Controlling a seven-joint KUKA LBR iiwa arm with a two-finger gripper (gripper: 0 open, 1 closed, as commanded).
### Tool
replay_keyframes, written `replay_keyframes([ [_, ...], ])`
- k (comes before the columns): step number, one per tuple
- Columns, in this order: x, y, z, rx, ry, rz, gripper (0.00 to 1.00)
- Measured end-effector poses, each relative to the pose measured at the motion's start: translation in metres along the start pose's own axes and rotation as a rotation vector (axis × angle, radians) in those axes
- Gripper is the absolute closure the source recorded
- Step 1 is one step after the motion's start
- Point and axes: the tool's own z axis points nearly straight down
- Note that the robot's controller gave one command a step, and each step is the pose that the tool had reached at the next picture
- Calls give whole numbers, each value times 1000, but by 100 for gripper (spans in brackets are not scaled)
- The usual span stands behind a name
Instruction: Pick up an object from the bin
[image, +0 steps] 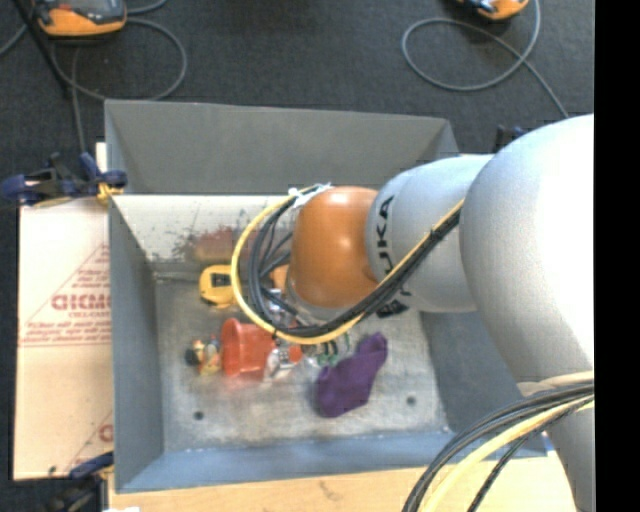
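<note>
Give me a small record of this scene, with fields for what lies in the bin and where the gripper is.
bin: grey metal, a few loose things on its floor
arm: reaches in from the right, its orange cover over the bin's middle
gripper: low, just right of the red block
grip: cannot tell
purple lump: right of the gripper
yellow thing: towards the back, left
small toy: left of the red block

Bright even light, sheen on white arm (520, 220), shadowed bin (135, 340) floor

The gripper (283, 358) sits between a red block (240, 347) and purple cloth (350, 380).
</note>
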Motion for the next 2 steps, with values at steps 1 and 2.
replay_keyframes([
  [1,-3,12,2,-10,17,-256,0],
  [2,-27,41,5,6,25,58,100],
])
